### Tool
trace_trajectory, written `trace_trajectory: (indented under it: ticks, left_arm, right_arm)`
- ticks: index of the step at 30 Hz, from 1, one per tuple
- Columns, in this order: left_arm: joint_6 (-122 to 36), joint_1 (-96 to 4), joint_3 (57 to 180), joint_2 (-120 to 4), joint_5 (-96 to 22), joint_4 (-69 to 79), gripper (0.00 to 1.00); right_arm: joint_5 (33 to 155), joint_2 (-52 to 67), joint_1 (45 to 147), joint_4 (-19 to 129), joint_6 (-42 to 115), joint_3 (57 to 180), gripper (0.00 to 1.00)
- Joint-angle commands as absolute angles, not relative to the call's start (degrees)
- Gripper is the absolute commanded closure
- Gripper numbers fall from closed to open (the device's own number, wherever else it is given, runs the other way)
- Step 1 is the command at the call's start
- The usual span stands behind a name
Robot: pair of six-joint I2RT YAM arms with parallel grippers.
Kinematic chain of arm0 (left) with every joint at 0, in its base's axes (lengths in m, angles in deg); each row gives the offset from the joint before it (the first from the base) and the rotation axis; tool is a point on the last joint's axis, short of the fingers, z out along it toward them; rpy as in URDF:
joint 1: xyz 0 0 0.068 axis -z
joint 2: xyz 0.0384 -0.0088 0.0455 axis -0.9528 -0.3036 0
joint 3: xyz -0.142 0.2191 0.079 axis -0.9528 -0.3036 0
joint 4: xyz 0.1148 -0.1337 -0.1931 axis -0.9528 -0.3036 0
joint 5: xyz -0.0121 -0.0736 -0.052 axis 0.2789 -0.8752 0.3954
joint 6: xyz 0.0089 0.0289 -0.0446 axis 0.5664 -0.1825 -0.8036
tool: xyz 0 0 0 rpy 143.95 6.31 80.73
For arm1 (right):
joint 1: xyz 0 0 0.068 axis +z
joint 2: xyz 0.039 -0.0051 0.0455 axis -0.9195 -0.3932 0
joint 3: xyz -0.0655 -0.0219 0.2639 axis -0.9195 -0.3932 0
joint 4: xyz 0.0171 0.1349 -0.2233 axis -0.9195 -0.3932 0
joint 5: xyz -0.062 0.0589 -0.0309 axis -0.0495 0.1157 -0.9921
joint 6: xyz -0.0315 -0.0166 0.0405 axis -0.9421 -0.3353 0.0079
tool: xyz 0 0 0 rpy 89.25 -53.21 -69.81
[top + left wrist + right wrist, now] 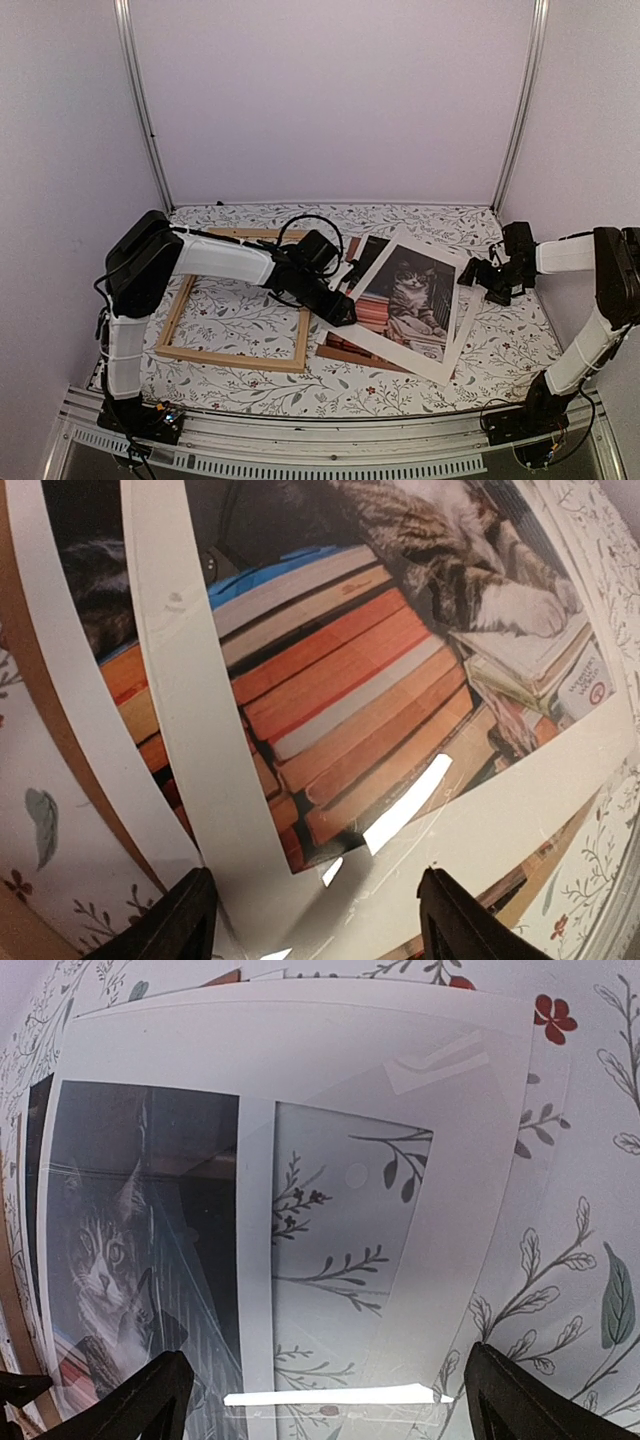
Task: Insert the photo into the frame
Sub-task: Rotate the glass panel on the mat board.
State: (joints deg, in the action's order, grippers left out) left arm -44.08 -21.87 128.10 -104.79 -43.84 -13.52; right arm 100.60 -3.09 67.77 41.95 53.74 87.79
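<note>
The photo (408,292), a tabby cat among red and orange books, lies right of centre under a tilted white mat border (440,368). The light wooden frame (230,359) lies flat to its left with only tablecloth inside it. My left gripper (340,310) hovers over the stack's near-left corner. In the left wrist view the left gripper (320,920) is open, its fingers either side of the mat's corner (170,660) and the printed books (340,680). My right gripper (480,275) is at the stack's right edge. In the right wrist view the right gripper (330,1405) stands wide open over a clear sheet's edge (330,1397), with the cat (100,1250) to the left.
A brown backing board (345,355) pokes out under the stack's near-left side. The floral tablecloth (240,310) covers the table. White walls and metal posts (145,110) close in the back and sides. A metal rail (330,440) runs along the near edge.
</note>
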Motion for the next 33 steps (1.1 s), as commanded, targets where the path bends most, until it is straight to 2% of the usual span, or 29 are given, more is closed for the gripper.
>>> trace_trajectory:
  ticks: [1, 9, 16, 25, 33]
  left_arm:
    - [-46.76, -18.38, 123.51, -102.37, -46.69, -16.22, 0.29]
    - [-45.37, -16.51, 119.82, -99.03, -55.08, -14.35, 0.29]
    - [-41.63, -17.01, 121.2, -97.79, -61.99, -14.95, 0.29]
    - [-48.31, -22.39, 123.79, -96.51, -55.82, -12.75, 0.23]
    - [-53.33, -25.99, 129.99, -102.52, -54.75, -13.58, 0.23]
  right_arm:
    - [102.64, -7.77, 69.13, 39.42, 51.78, 89.5, 0.01]
    - [104.79, -14.74, 70.2, 37.72, 47.12, 96.01, 0.03]
    - [106.85, -17.04, 70.43, 34.92, 42.34, 100.88, 0.05]
    - [98.92, -10.32, 70.43, 33.69, 44.78, 97.4, 0.05]
    - [104.17, -5.07, 70.4, 35.56, 47.11, 90.3, 0.08]
